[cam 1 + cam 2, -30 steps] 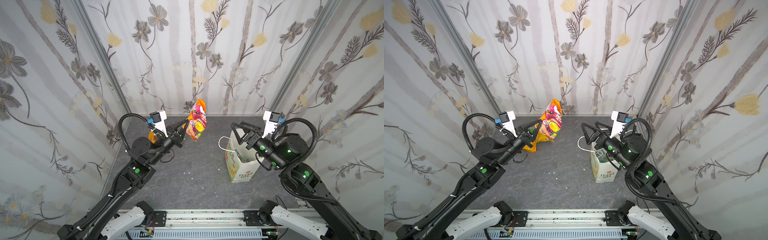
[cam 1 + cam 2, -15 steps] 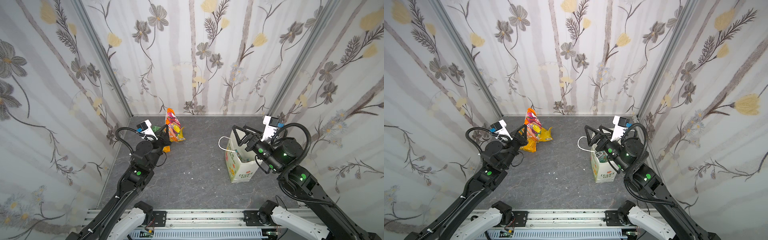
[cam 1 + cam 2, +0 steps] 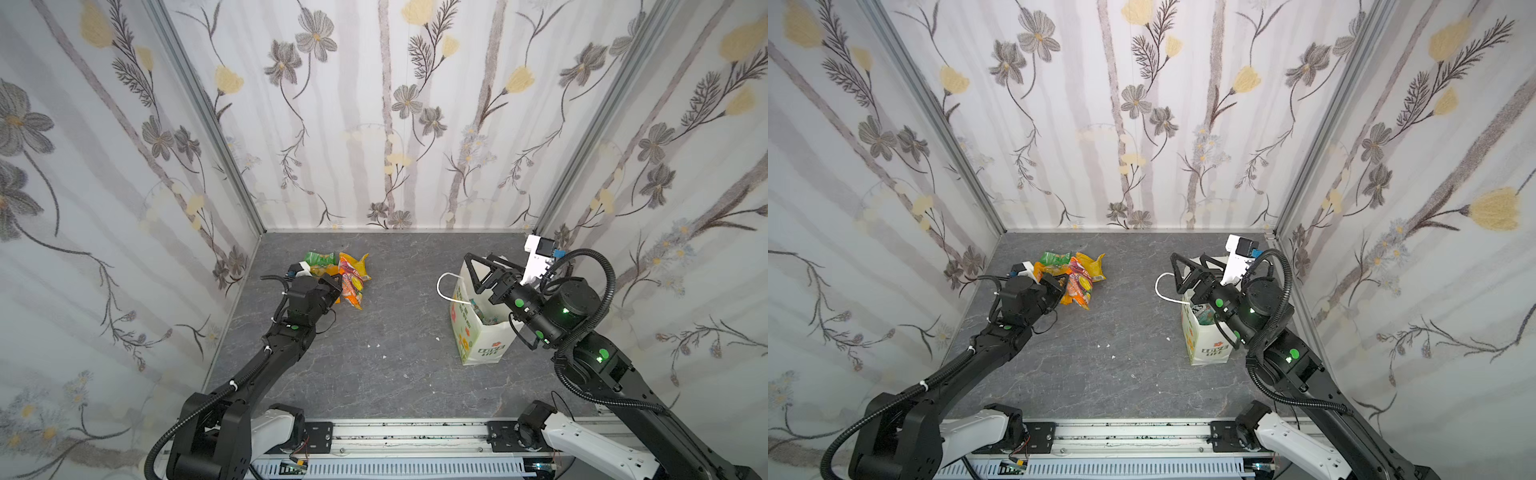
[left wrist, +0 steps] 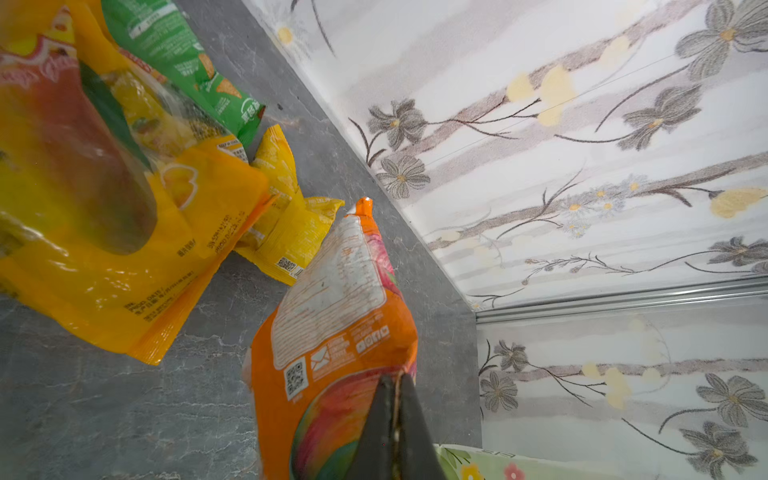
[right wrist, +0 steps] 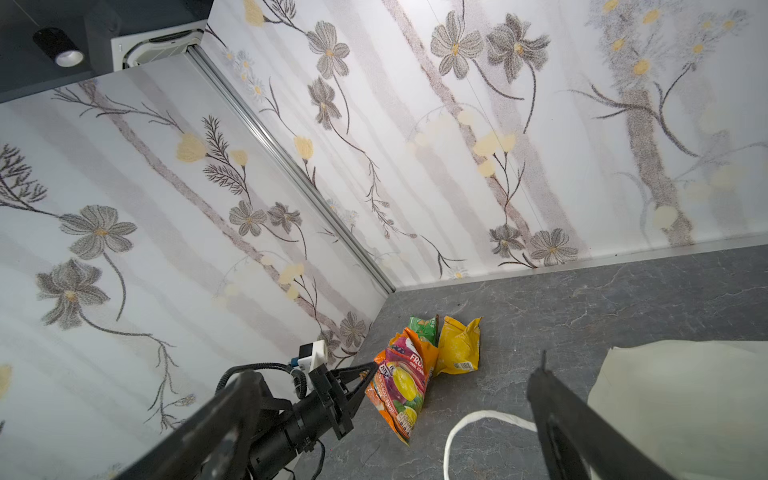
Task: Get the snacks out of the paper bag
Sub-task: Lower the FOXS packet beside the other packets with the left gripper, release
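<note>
Orange packet [image 4: 332, 332] pinched at its edge by left gripper [image 4: 395, 382], jaws pressed together on the film, near far-left table [image 3: 395, 365] corner. Left wrist view alone shows mango-print packet [image 4: 124, 232] face-on, beside green packet [image 4: 178, 54] and yellow packet [image 4: 291, 224]. Both top views: right gripper [image 3: 478, 259] spread wide over upright paper bag [image 3: 478, 345]; teal packet [image 3: 1203, 311] inside, unseen from right wrist.
</note>
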Tool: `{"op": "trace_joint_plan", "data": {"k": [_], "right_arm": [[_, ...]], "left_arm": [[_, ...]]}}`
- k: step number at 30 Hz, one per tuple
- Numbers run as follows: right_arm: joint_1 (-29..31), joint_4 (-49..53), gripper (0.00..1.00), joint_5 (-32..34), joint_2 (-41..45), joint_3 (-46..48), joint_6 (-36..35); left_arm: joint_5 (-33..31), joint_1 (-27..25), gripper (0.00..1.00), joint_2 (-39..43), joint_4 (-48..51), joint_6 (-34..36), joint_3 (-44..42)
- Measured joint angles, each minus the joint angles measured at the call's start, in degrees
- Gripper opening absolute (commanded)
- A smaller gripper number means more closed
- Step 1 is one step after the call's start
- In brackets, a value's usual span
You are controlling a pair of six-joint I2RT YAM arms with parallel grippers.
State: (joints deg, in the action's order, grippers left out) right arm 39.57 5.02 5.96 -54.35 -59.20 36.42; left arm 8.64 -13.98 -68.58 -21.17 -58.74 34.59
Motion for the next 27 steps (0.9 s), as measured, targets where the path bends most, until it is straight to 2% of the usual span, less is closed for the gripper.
{"op": "trace_joint_plan", "data": {"k": [8,14,17,19,27], "right_arm": [[-0.22,0.04,0.99,0.44,0.15,0.04,0.59],[-0.26,0.28,0.99,0.44,1.16,0.37,0.59],[-0.28,0.42,0.99,0.5,1.57,0.61,0.61],[-0.33,0.42,0.99,0.63,1.73,0.61,0.61],[-0.42,0.44,1.0,0.63,1.79,0.61,0.61]], "left_arm": [[13.51,1.62,0.0,-17.09,-1.9,-2.01,7.56],[19.41,1.64,0.0,-25.2,0.0,-1.2,12.61],[19.82,1.66,0.0,-26.67,3.37,1.51,14.75],[19.19,1.7,0.08,-27.08,6.78,3.85,16.04],[11.91,2.45,0.27,-27.71,18.4,14.21,20.02]]}}
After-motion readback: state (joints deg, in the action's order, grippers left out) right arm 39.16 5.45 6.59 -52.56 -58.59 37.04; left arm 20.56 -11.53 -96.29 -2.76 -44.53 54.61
